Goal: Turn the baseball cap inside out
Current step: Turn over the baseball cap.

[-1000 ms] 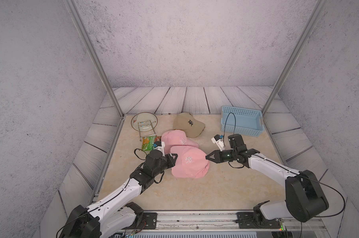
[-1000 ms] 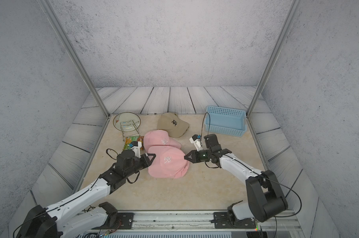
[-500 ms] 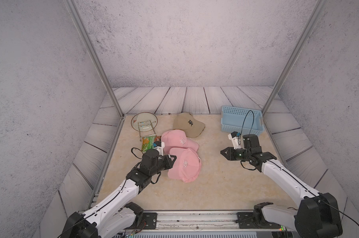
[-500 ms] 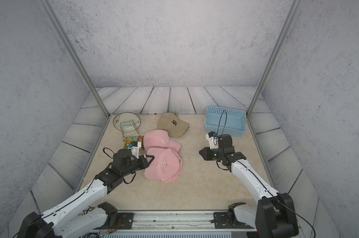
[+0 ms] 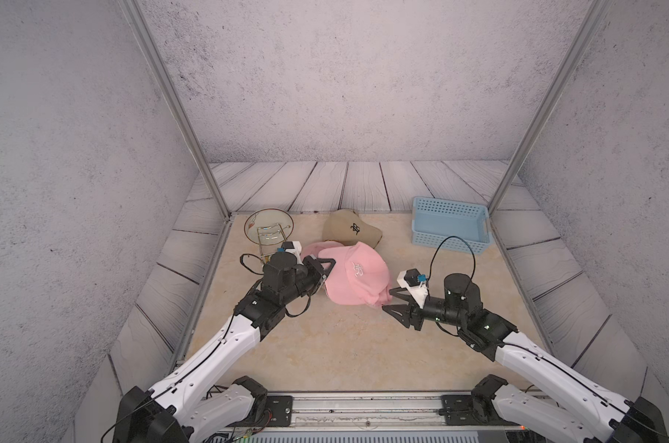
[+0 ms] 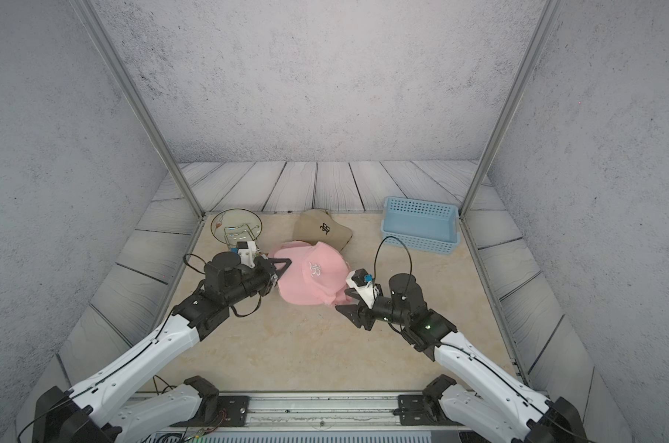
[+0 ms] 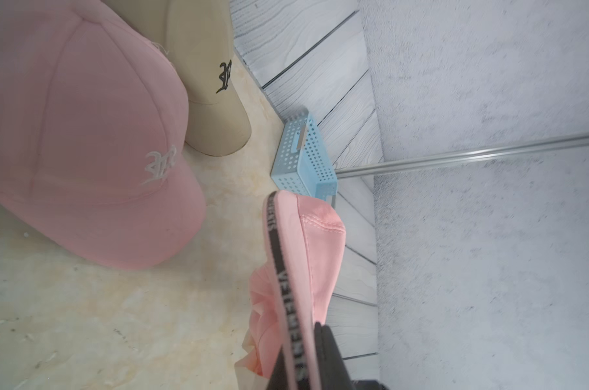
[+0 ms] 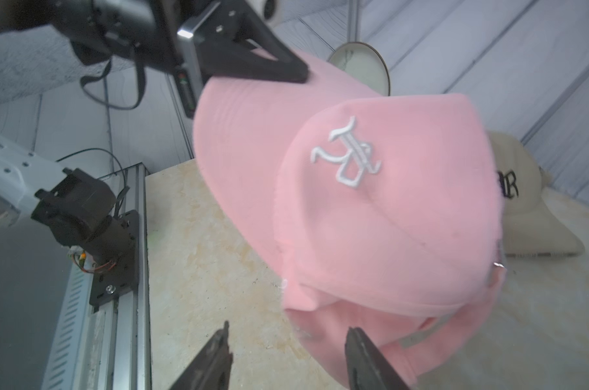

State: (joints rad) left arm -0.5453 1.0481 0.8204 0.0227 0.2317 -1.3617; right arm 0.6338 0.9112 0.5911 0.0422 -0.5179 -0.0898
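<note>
A pink baseball cap [image 5: 354,274] [image 6: 312,276] with a white embroidered logo hangs well above the table, logo side up. My left gripper [image 5: 333,263] [image 7: 300,364] is shut on its rim, pinching the black lettered sweatband [image 7: 279,270]. My right gripper [image 5: 386,300] [image 6: 340,300] is open at the cap's near right edge. In the right wrist view the cap [image 8: 370,202] fills the frame, and the right gripper [image 8: 288,337] has one fingertip over bare table and the other against the cap's lower back fabric.
A second pink cap [image 7: 83,152] [image 5: 312,249] lies behind the held one, and a beige cap [image 5: 350,230] behind that. A round glass dish with a wire stand [image 5: 267,230] is at the back left, a blue basket [image 5: 450,226] at the back right.
My right gripper let go of the cap, pulled away to the right, then came back to its near right edge with jaws opening. The left gripper shifted the cap while keeping hold.
</note>
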